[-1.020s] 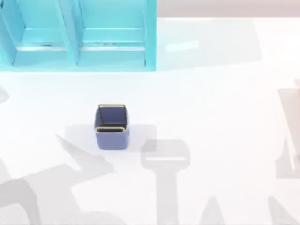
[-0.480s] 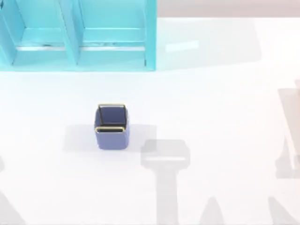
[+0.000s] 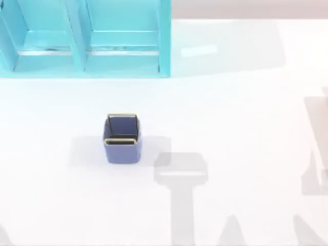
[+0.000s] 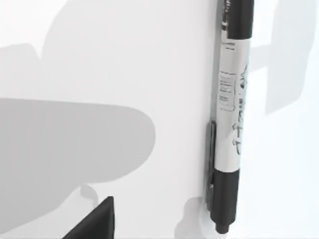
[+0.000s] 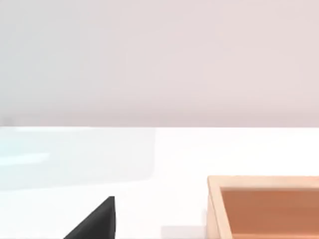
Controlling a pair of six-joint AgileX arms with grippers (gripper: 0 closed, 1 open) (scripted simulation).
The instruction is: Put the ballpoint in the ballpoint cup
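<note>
One dark finger (image 4: 94, 221) of the left hand shows.

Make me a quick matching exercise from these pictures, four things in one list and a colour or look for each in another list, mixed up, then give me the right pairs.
Things:
1. pen
2. cup
3. shelf unit
4. box

Looks:
A. cyan, with open compartments
B. light wood sides, orange-brown inside
C. black ends, white printed label in the middle
D. blue-violet, square, thin gold rim

Pairs: 1-C, 2-D, 3-A, 4-B
</note>
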